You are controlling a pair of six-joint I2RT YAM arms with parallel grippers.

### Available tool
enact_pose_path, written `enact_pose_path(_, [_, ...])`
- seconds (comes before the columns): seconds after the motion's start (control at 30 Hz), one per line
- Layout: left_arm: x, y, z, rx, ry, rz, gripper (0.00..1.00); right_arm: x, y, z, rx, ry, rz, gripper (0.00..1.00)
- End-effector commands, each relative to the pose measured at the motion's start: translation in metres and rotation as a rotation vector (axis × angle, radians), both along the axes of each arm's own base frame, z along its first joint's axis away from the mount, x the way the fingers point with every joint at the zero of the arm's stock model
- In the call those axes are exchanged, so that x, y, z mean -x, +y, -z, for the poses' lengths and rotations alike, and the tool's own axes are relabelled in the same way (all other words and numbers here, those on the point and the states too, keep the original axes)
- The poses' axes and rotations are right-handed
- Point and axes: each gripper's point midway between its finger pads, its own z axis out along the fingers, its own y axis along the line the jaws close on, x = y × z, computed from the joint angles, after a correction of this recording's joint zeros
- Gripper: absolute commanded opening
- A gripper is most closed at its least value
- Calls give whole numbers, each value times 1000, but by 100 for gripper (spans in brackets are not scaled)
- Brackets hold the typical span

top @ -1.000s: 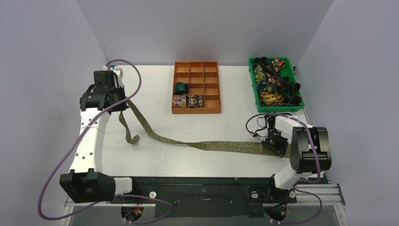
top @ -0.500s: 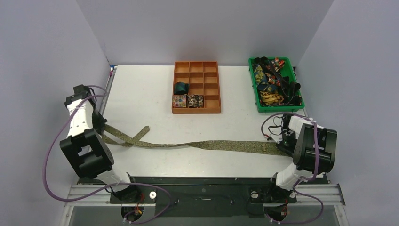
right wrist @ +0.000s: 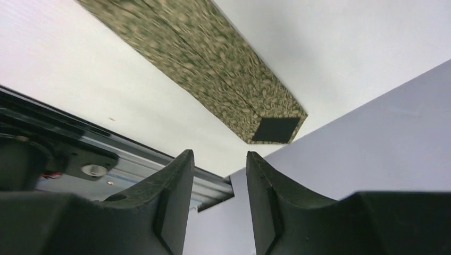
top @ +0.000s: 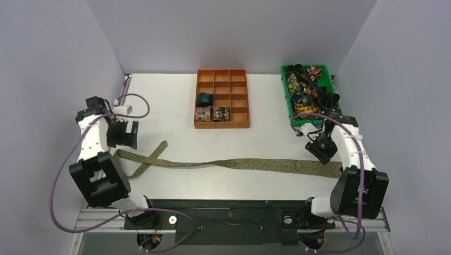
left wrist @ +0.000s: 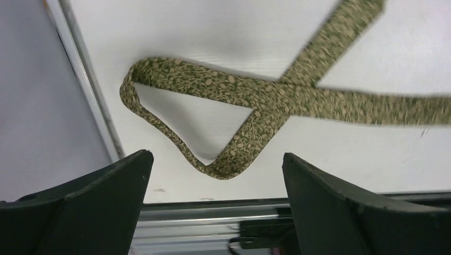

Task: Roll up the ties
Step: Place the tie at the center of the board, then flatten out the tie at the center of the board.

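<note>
Left gripper [left wrist: 215,155] hung with its jaws spread wide and empty above the crossed loop at the narrow end of the olive-gold tie [top: 250,163]. The right gripper [right wrist: 219,155] stood partly open near the tie's broad end, with nothing between its jaws. The tie lay flat across the near part of the table [top: 170,106], running left to right and held by neither gripper. It was judged soft, light and limp, likely to sag, twist and slide on the smooth surface and to keep no shape unaided. The best hold appeared to be the broad end, pinched across its full width, with the loop first drawn straight so that a roll would start square.
</note>
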Motion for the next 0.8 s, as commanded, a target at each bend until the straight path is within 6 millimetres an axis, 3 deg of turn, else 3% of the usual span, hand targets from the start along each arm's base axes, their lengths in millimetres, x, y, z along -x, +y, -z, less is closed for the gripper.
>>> enact_pose_path(0.0, [7,-53,-28,-21,-224,778,92,9,72,-24,-228,-63,-63,38])
enact_pose_path(0.03, [19,-70,-14,-1,-200,882,91,7,78,-27,-245,-76,-67,38])
enact_pose_path(0.07, [23,-78,-16,-39,-235,1006,90,7,90,-30,-276,-90,-76,38])
enact_pose_path(0.1, [32,-92,-1,-33,-226,1131,89,7,94,-32,-288,-94,-78,38])
enact_pose_path(0.13, [35,-106,-1,-49,-261,1212,88,7,104,-34,-305,-100,-99,38])
enact_pose_path(0.17, [42,-112,12,-46,-259,1277,86,6,108,-35,-311,-108,-106,38])
enact_pose_path(0.2, [37,-123,13,-77,-295,1339,86,5,115,-35,-317,-110,-111,38])
enact_pose_path(0.3, [46,-146,38,-63,-294,1445,83,3,125,-36,-337,-116,-103,38])
enact_pose_path(0.4, [40,-172,52,-63,-333,1507,82,1,130,-36,-350,-117,-83,38])
enact_pose_path(0.47, [38,-182,61,-57,-331,1526,82,2,130,-36,-352,-116,-76,38])
enact_pose_path(0.57, [38,-182,82,-90,-279,1534,78,1,130,-37,-346,-119,-67,38])
enact_pose_path(0.63, [31,-185,87,-109,-278,1530,70,2,128,-37,-336,-119,-65,38])
enact_pose_path(0.7, [26,-190,83,-99,-275,1519,57,2,124,-36,-319,-122,-68,38])
enact_pose_path(0.73, [23,-193,77,-89,-270,1508,46,2,123,-36,-310,-124,-70,38])
enact_pose_path(0.77, [30,-197,76,-57,-238,1517,40,2,122,-36,-306,-126,-71,38])
